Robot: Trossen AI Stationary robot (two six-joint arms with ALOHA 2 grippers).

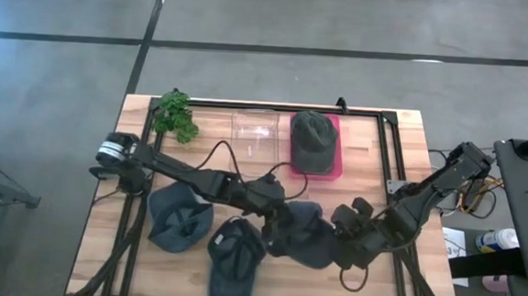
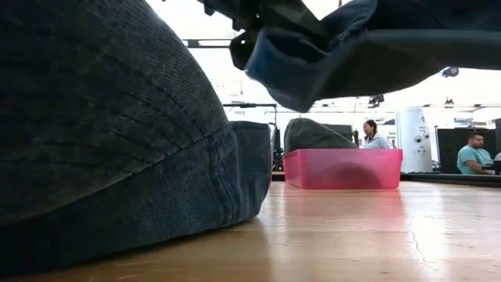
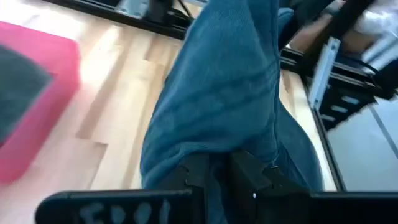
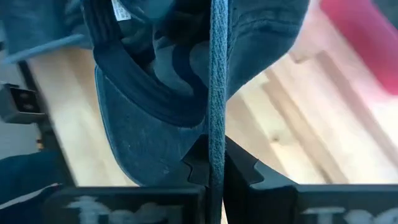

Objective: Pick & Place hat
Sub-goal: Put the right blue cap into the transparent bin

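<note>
A blue denim cap hangs between my two grippers over the near middle of the table, and the low view shows the cap lifted clear of the wood. My left gripper is shut on its left side and my right gripper on its right side. A dark green hat sits crown up in a pink tray at the far middle of the table. Two more blue caps lie on the table near the left. My left gripper pinches a bunched fold of the cap's blue cloth between its two fingers; the cloth stretches away beyond them, off the table. My right gripper pinches a thin stitched edge of the cap, seen edge-on. The cap's inside and sweatband face this camera.
A green plant and a clear container stand at the far side, left of the pink tray. A black frame runs around the work area. In the low view one blue cap fills the foreground; people sit beyond the table.
</note>
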